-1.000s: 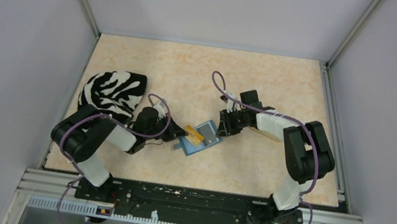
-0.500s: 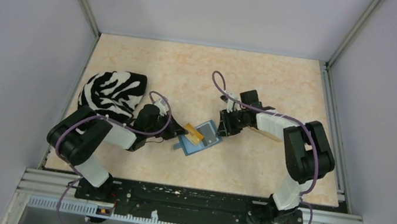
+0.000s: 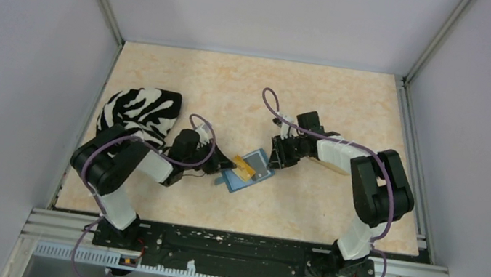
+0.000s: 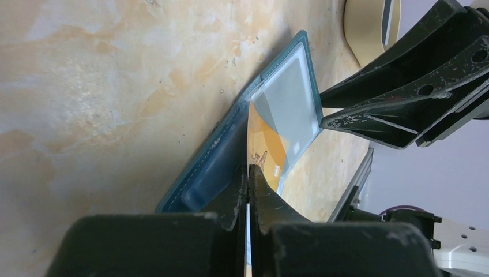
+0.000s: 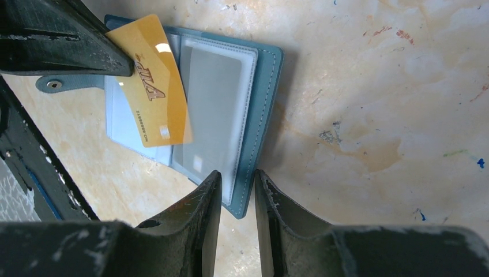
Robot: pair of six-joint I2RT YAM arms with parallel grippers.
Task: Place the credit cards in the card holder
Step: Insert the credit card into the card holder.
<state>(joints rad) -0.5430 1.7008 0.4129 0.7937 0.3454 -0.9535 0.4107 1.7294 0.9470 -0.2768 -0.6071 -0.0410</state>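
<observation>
The teal card holder (image 3: 246,173) lies open on the table, its clear sleeves up (image 5: 230,109). A grey panel (image 5: 213,98) shows inside one sleeve. My left gripper (image 3: 226,163) is shut on the end of a gold-orange credit card (image 5: 153,98), which lies slanted across the holder's left sleeve. In the left wrist view the card (image 4: 266,144) runs edge-on out of my gripper (image 4: 248,170) over the holder (image 4: 216,170). My right gripper (image 5: 237,179) is part open at the holder's near right edge. No other cards are in view.
A black-and-white zebra-striped cloth (image 3: 140,114) lies at the left behind my left arm. A beige tray (image 3: 332,167) sits under my right arm; it also shows in the left wrist view (image 4: 369,23). The right gripper's fingers (image 4: 403,109) stand close beyond the holder.
My left arm's elbow has swung right and forward. The gold card's tip has hardly moved on the holder. The right arm has not moved.
</observation>
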